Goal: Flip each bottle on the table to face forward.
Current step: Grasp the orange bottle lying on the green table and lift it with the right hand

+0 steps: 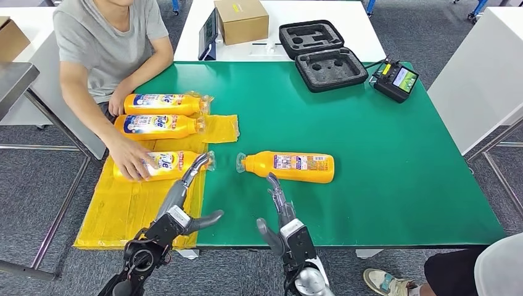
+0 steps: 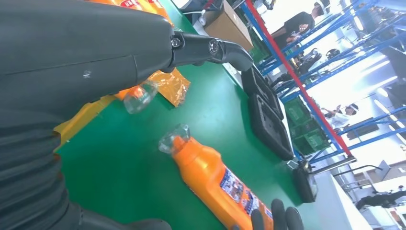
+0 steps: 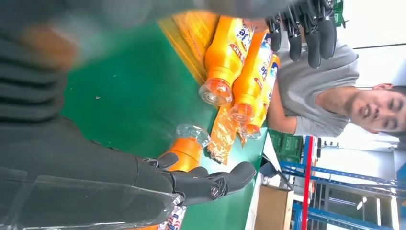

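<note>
Right hand (image 1: pixel 280 213) hovered near lone orange bottle (image 1: pixel 288 166) on green table (image 1: pixel 395 160), fingers spread, empty. Left hand (image 1: pixel 185 197) likewise open by person's bottle (image 1: pixel 163 165). Advice: grasp body mid-length, roll label up.

I see 4 orange bottles lying flat; lone bottle (image 1: pixel 288 166) on green table (image 1: pixel 382 154), 3 on yellow sheet (image 1: pixel 123 209). Person's hand (image 1: pixel 131 161) on nearest one. Left hand (image 1: pixel 185 191) & right hand (image 1: pixel 279 206) hover w/ fingers spread, holding nothing.

left hand (image 1: pixel 185 200) and right hand (image 1: pixel 280 209) reach forward (fingers apart, empty).
</note>
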Controlling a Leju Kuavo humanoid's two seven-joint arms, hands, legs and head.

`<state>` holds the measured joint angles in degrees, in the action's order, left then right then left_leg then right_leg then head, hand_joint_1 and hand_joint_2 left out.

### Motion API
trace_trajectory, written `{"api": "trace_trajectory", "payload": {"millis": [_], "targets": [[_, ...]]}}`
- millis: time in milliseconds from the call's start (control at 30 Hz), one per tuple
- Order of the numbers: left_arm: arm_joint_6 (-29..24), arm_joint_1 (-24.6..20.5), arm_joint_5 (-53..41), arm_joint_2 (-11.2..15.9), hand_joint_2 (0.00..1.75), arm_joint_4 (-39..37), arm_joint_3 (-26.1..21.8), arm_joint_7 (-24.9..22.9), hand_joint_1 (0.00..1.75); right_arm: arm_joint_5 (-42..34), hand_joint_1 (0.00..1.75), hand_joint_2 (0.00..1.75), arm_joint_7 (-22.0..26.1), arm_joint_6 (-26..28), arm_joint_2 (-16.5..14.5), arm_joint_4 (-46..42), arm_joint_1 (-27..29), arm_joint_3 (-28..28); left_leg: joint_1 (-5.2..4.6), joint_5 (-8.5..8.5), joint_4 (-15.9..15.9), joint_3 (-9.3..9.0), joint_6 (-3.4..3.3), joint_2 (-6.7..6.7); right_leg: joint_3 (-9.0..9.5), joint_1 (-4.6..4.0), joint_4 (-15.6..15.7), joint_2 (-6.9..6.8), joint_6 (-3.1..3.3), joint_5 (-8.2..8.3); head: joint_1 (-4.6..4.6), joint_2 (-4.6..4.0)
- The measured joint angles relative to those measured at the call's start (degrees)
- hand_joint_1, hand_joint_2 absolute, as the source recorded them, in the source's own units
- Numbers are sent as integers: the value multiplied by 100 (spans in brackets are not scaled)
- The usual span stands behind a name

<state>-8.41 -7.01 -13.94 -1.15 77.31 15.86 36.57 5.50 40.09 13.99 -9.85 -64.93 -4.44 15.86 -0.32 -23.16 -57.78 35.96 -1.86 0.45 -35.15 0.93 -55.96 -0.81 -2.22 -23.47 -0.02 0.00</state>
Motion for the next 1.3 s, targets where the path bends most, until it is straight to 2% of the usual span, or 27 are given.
{"api": "trace_trajectory", "payload": {"millis": [33, 100, 167, 267, 333, 400, 567, 700, 933, 1300], "targets": [[0, 23, 13, -19, 175, 34, -3, 12, 0, 32, 0, 0, 0, 53, 18, -27, 24, -1, 0, 0, 0, 0, 0, 0, 0, 0, 0, 0, 0, 0, 0, 0], [0, 79, 51, -75, 175, 107, -14, 53, 0, 308, 0, 87, -4, 346, 92, -85, 88, -17, 0, 0, 0, 0, 0, -1, 0, 0, 0, -1, 0, 0, 0, 0], [0, 130, 97, -154, 175, 177, -25, 80, 0, 959, 0, 175, -67, 887, 221, -150, 138, -99, -3, -1, 0, 1, -1, -3, 0, 3, 0, -2, 0, 0, 0, 0], [1, 166, 207, -294, 175, 251, -36, 73, 0, 2340, 0, 175, -317, 1675, 501, -298, 149, -393, -11, -3, 0, 3, -5, -5, 1, 10, 2, -2, -2, 0, 1, 0], [2, 181, 285, -383, 175, 267, -37, 67, 0, 3001, 0, 175, -471, 1853, 717, -401, 120, -671, -17, -5, 0, 3, -9, -6, 3, 17, 3, -2, -7, 3, 1, 0], [0, 200, 350, -464, 175, 268, -20, 80, 0, 3285, 0, 175, -537, 1817, 915, -437, 33, -964, -21, -5, -1, 3, -13, -6, 3, 23, 4, -2, -13, 7, 1, 0], [-43, 213, 441, -635, 175, 232, 186, 178, 0, 3484, 0, 175, -497, 1741, 1339, -18, -492, -1516, -24, 1, -2, 3, -22, -5, 3, 24, 4, -2, -21, 13, 1, 0], [-131, 214, 476, -708, 175, 178, 376, 254, 0, 3699, 0, 175, -395, 2010, 1505, 505, -804, -1668, -23, 3, -2, 3, -24, -4, 3, 22, 3, -1, -23, 15, -2, 0], [-212, 182, 511, -746, 175, 116, 596, 291, 0, 4120, 0, 175, -436, 2236, 1621, 1124, -1209, -1694, -17, 3, -2, 4, -23, -4, 2, 17, 3, -3, -22, 13, -2, 0], [-215, -22, 532, -810, 175, -106, 781, 303, 0, 3844, 0, 175, -292, 2186, 1586, 946, -1166, -1688, -19, 3, -2, 5, -23, -4, 2, 19, 3, -4, -22, 13, -2, 0]]}}
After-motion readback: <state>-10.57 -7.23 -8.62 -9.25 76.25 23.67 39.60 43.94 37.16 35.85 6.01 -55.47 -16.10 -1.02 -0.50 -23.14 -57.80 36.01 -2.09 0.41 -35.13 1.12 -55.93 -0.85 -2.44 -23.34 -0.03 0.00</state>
